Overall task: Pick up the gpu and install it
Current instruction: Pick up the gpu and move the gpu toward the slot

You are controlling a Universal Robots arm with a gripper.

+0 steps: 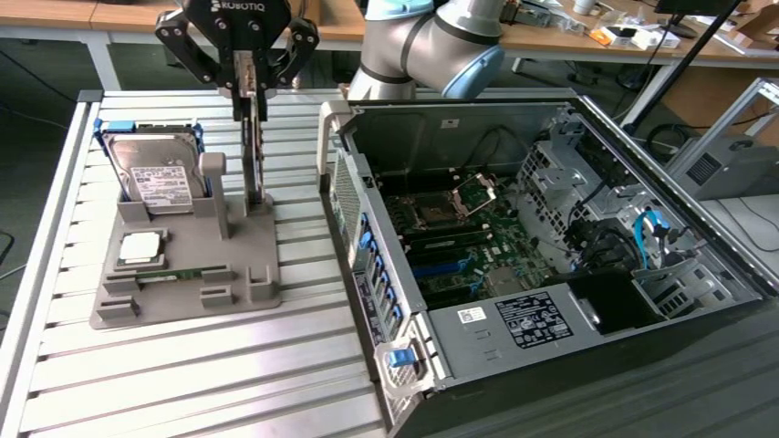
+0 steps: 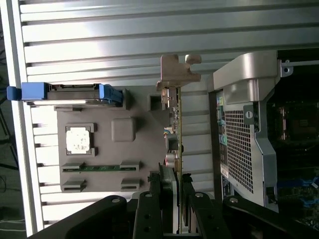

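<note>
1. Pinching the gpu: the jaws are closing on the card's upper edge from both sides, one finger on each flat face, coming straight down from above.
2. The gpu is standing upright on edge in a slot of the grey holder; its lower edge is sitting at the holder, and whether it is already lifting clear I cannot tell.
3. In the wrist view the card is showing edge-on, with its silvery bracket at the end far from the jaws.
4. The holder is also carrying the hard drive in its blue frame, a processor chip and a green memory stick, all apart from the jaws.
5. The holder is lying on the slatted surface, on the exterior view's left.
6. The open computer case is lying just beside the holder, on the exterior view's right, with the motherboard exposed.
7. Progress, as I am judging it: the grasp is looking made, but the card is not yet in the case; carrying it over and seating it on the motherboard is remaining.
</note>
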